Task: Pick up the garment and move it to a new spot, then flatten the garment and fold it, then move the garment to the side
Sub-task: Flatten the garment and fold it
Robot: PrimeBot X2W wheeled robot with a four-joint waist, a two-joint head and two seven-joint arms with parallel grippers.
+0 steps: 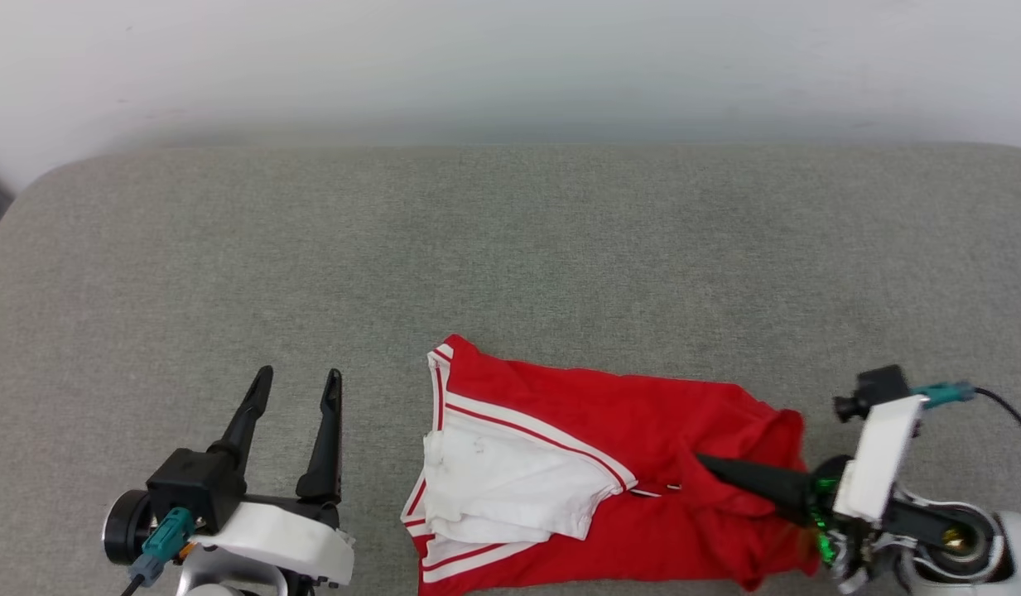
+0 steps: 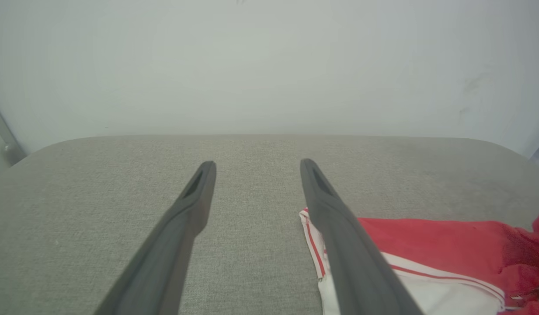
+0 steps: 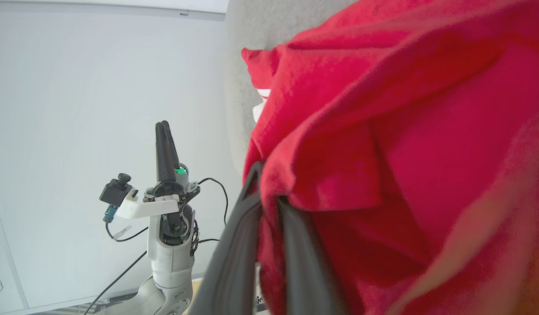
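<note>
Right gripper [image 1: 710, 464] pinched shut on the garment's [image 1: 609, 414] bunched right edge so I can drag it; left gripper [image 1: 301, 374] wide, empty, beside garment

A table [image 1: 510, 248] covered in grey woven cloth, its far corners rounded, spans the scene from left to right. Behind its far edge stands a plain white wall [image 1: 510, 58], faintly scuffed. At the far left, beside the table's corner, a slim grey metal post [image 2: 1, 131] rises at a slant.
</note>
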